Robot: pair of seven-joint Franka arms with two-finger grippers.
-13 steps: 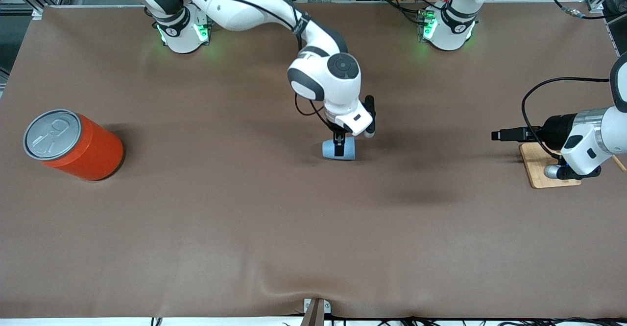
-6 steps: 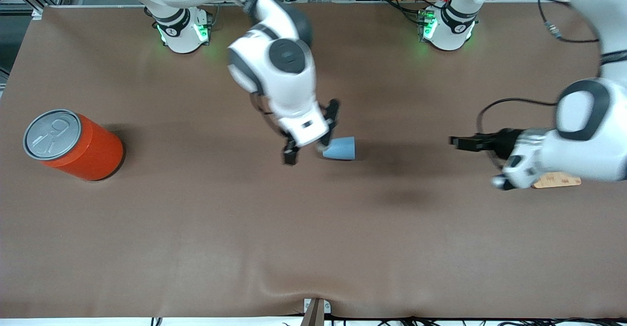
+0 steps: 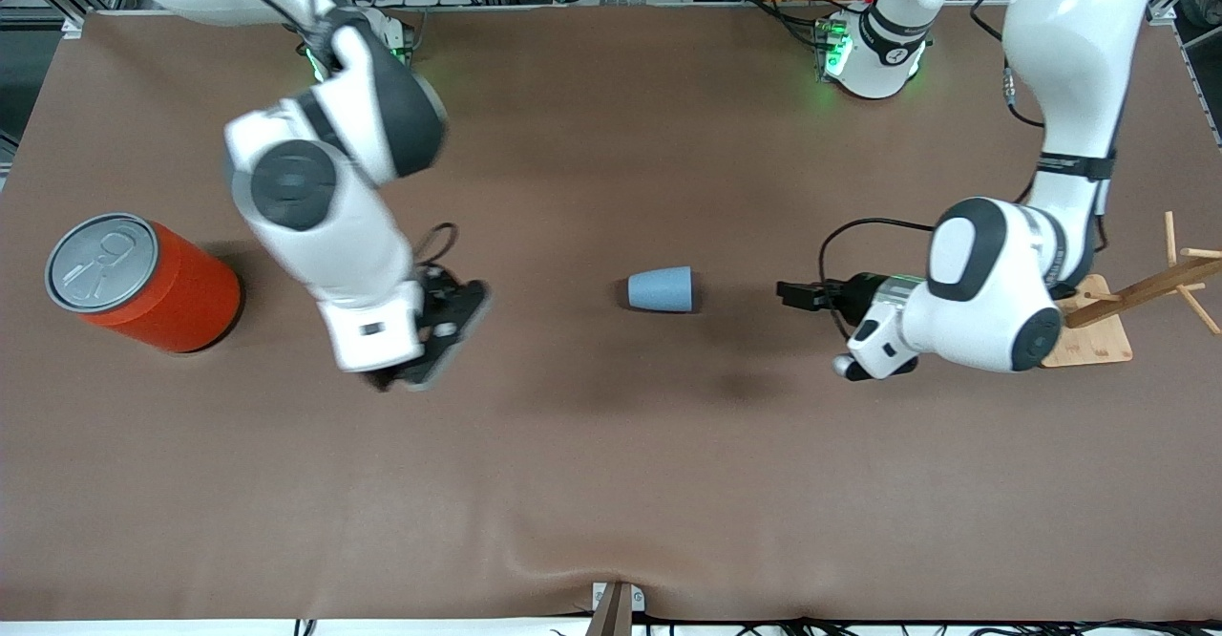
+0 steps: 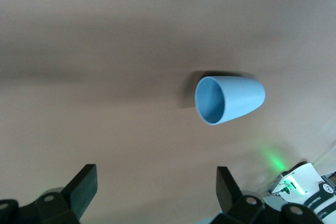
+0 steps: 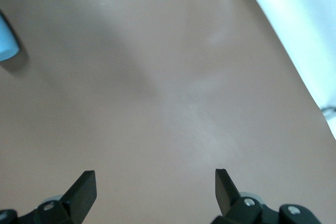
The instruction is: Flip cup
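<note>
The light-blue cup [image 3: 661, 289] lies on its side on the brown table, mid-table, its wider end toward the left arm's end. In the left wrist view the cup [image 4: 229, 99] shows its open mouth and darker inside. My left gripper [image 3: 795, 294] hovers beside the cup on that end, pointing at it, open [image 4: 156, 187] with nothing between its fingers. My right gripper [image 3: 449, 330] is over bare table between the cup and the orange can, open [image 5: 155, 190] and empty. Only a sliver of the cup [image 5: 6, 43] shows in the right wrist view.
A big orange can [image 3: 143, 283] with a grey pull-tab lid lies at the right arm's end of the table. A wooden stand [image 3: 1098, 335] with pegs sits at the left arm's end, partly covered by the left arm.
My right gripper has drawn away from the cup toward the can. My left gripper has come from the wooden stand toward the cup. The cup has stayed where it was.
</note>
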